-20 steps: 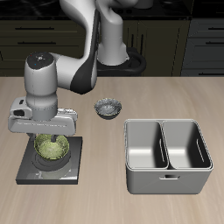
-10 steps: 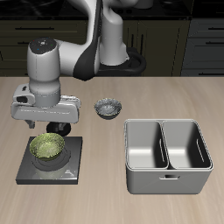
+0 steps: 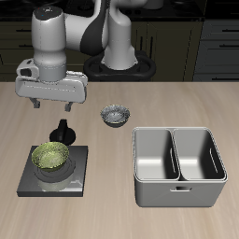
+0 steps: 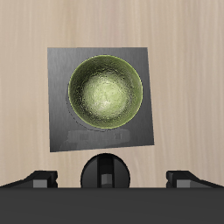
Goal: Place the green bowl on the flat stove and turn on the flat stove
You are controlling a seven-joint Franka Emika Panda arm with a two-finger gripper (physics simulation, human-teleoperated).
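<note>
The green bowl point(image 3: 50, 158) sits upright in the middle of the flat stove point(image 3: 79, 170), near the table's front edge. In the wrist view the green bowl point(image 4: 106, 91) lies centred on the ring burner of the dark square stove point(image 4: 61, 70). My gripper point(image 3: 63, 133) hangs straight above the bowl, clear of it, open and empty. In the wrist view my gripper point(image 4: 112, 179) has its fingertips point(image 4: 39, 178) spread wide apart. The stove's knob is plain to see in the exterior view.
A small grey-white patterned bowl point(image 3: 115, 116) stands farther back, near the table's middle. A grey two-compartment metal basin point(image 3: 177, 164) stands beside the stove near the front edge. The robot's base is at the back.
My gripper has let go of the green bowl and risen straight up from it. The bowl stays on the stove.
</note>
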